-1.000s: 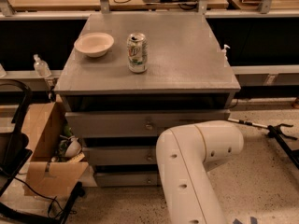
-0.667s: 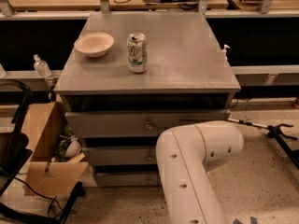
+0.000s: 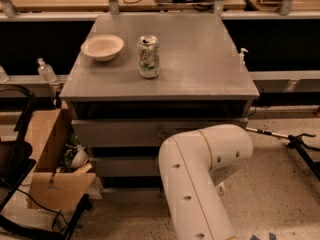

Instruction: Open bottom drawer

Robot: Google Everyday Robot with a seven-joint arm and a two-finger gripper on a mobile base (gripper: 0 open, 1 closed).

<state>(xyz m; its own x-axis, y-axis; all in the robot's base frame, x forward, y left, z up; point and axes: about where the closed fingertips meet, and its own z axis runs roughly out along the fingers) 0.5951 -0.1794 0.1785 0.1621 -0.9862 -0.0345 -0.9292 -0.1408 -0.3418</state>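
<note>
The grey cabinet (image 3: 165,84) has three drawers stacked in its front. Only the left part of the bottom drawer (image 3: 127,194) shows, as a narrow grey strip near the floor; its knob just shows at my arm's left edge. My white arm (image 3: 200,174) bends across the right half of the drawer fronts. The gripper is out of sight, hidden beyond the arm's elbow. The top drawer (image 3: 120,133) shows a small metal knob (image 3: 161,132) just above the arm.
A bowl (image 3: 102,46) and a soda can (image 3: 148,56) stand on the cabinet top. An open cardboard box (image 3: 55,174) with clutter and a black cart frame (image 3: 15,149) sit to the left. A black stand (image 3: 300,144) lies on the floor to the right.
</note>
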